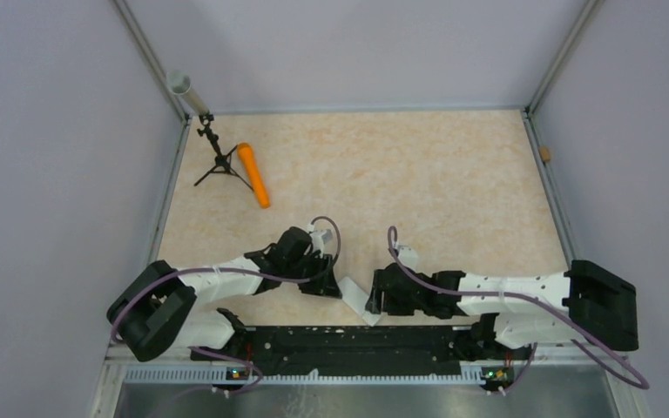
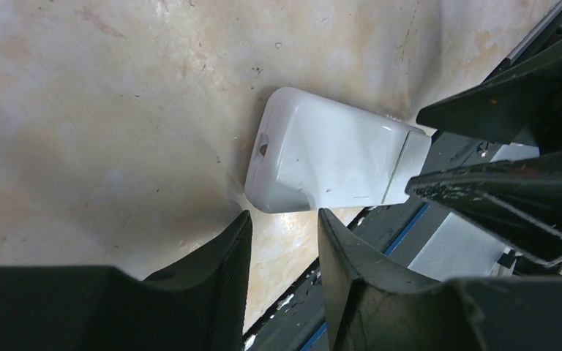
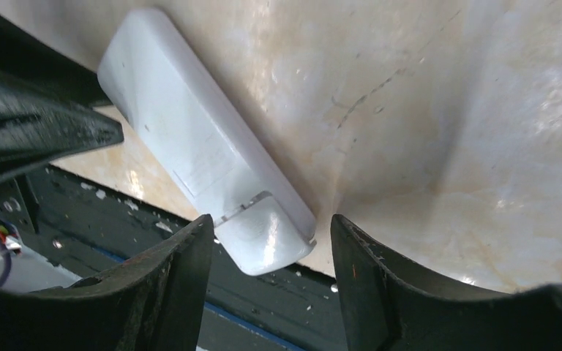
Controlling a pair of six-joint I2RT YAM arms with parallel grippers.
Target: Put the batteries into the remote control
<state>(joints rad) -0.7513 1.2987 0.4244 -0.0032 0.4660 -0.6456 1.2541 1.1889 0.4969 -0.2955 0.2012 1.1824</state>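
— Looking down from above, where's the remote control [image 1: 357,300]?

— It lies aslant at the near edge of the bench [image 1: 435,174], between the two arms. The left claw [image 1: 324,280] is at its far-left end and the right claw [image 1: 380,300] at its near-right end. Well away, at the far left, an orange cylinder [image 1: 253,174] lies beside a small black tripod [image 1: 219,164].

— And through the left wrist camera?

— The left claw [image 2: 282,234] is spread, with nothing between its fingers. It hangs just short of the remote control [image 2: 322,153], which lies plain white back up. The other arm's dark fingers reach in at the end with the cover seam.

— The right wrist camera?

— The right claw [image 3: 271,219] is spread too, with one finger on either side of the remote control's [image 3: 190,139] rounded end. That end pokes past the bench edge over the black rail. The finger on the rail side is against the casing or nearly so, I can't tell which. The other stands clear of it.
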